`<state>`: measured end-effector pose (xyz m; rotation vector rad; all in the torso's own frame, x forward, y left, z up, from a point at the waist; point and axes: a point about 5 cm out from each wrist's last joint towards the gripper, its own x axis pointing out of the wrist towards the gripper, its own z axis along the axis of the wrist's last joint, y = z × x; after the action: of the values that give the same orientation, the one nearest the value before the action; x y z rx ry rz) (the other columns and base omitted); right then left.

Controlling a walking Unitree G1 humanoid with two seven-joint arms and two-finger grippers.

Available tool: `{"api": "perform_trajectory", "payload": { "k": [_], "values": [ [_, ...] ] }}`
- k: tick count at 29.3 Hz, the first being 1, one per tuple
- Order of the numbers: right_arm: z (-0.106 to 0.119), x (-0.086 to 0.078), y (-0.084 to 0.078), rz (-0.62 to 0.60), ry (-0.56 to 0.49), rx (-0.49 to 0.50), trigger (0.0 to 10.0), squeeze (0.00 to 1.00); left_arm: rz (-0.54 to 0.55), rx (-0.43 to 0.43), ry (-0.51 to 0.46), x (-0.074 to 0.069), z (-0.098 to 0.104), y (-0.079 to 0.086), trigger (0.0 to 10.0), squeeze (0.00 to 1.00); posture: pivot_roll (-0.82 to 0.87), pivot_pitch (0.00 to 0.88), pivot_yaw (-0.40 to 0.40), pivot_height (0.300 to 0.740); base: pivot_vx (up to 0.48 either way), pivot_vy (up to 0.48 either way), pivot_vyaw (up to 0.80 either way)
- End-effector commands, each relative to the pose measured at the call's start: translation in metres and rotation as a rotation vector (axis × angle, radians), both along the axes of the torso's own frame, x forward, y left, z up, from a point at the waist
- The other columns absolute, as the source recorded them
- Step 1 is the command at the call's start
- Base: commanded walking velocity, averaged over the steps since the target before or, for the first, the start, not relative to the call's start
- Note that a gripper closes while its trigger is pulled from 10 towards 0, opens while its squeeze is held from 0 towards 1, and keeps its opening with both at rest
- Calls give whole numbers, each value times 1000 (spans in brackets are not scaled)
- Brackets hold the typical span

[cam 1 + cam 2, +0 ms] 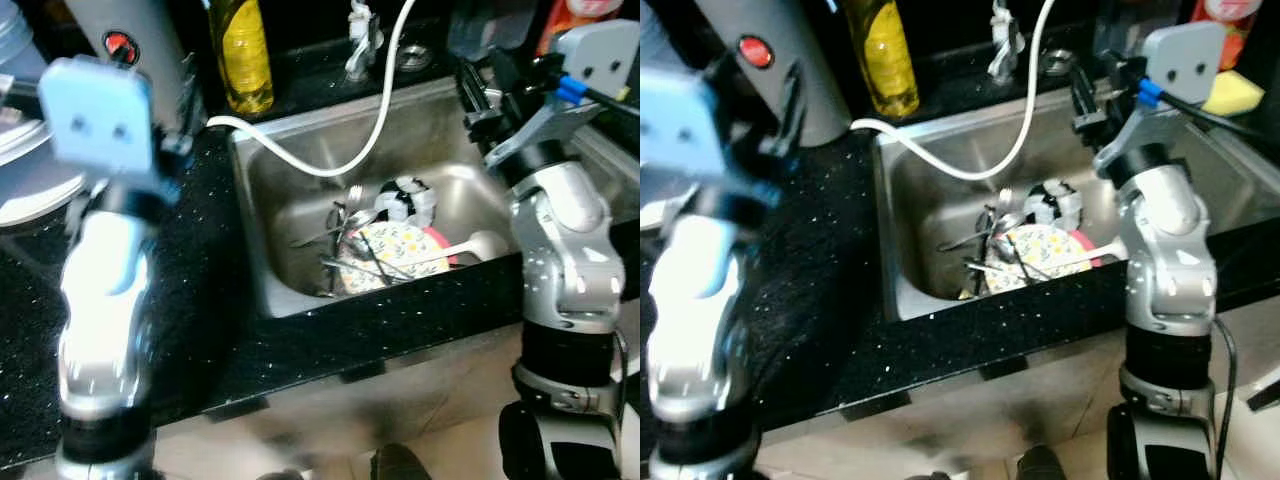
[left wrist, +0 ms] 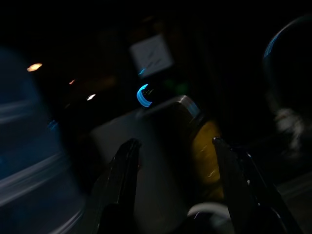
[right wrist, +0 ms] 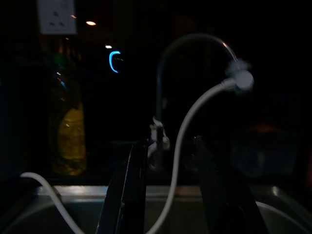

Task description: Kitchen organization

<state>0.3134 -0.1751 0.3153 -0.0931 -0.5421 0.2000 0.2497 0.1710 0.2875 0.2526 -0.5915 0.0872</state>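
I am standing at the black countertop (image 1: 200,300) with both arms raised and nothing in either hand, and by my judgement the tidying is barely begun. My left gripper (image 2: 173,161) is hanging over the counter with its fingers spread apart, pointing toward a yellow bottle (image 1: 242,55) and a grey appliance (image 1: 780,60) beside it. My right gripper (image 3: 165,165) is hovering over the sink (image 1: 280,180), fingers parted and empty, facing the faucet (image 3: 161,87).

Down in the sink, a flowered plate (image 1: 392,255) is lying on a pile with forks (image 1: 345,215), a white spoon (image 1: 470,247) and a black-and-white cup (image 1: 405,195). A white hose (image 1: 370,110) is trailing in from the faucet. All of it is waiting to be cleared.
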Motion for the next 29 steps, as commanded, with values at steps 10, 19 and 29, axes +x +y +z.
{"api": "perform_trajectory", "payload": {
  "k": [10, 19, 29],
  "values": [
    [-26, 21, 25, 108, 77, 10, 10000, 0, 224, 71, 135, -35, -40, 32, 10000, 0, 28, 20, -14, 740, 0, 0, 0],
    [-35, 32, 26, 99, 100, 25, 10000, 0, 205, 87, 227, -48, -62, 26, 10000, 0, 61, 0, -41, 740, 0, 0, 0],
    [-64, 28, 15, 15, 128, 68, 10000, 0, 154, 9, 311, -42, -88, 12, 10000, 0, 14, 0, -5, 740, 0, 0, 0]
  ]
}}
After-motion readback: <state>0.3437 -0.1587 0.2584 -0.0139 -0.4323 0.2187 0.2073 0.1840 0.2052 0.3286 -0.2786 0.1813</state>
